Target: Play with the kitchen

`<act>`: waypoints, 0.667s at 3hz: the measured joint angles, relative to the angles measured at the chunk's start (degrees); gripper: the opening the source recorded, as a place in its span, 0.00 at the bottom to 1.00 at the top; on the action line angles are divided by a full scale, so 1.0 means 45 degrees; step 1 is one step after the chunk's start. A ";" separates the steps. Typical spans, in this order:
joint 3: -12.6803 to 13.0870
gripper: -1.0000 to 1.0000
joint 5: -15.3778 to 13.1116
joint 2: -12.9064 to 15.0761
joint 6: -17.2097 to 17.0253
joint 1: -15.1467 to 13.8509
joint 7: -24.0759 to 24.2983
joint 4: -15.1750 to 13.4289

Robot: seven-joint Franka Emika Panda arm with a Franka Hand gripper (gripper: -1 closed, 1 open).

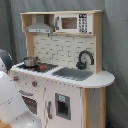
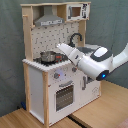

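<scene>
While the arm (image 2: pixel 97 62) reaches over the front of the kitchen (image 1: pixel 60 75), its end effector (image 2: pixel 61 47) points above the little pot (image 2: pixel 48 56) on the stove; I cannot tell if it is open or closed. Nothing looks moved yet, so the play seems just begun. Farther back sit the sink (image 1: pixel 74 73), the faucet (image 1: pixel 84 59) and the microwave (image 1: pixel 72 22).

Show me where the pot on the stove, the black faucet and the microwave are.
pot (image 1: pixel 31 61), first exterior view, on its metal side.
black faucet (image 1: pixel 85 58), first exterior view, on its curved spout.
microwave (image 1: pixel 71 23), first exterior view, on its door window.
</scene>
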 joint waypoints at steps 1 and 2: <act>-0.0002 1.00 0.1052 0.0133 0.0023 -0.0144 0.0002 0.0833; -0.0025 1.00 0.2127 0.0298 0.0003 -0.0428 0.0043 0.1640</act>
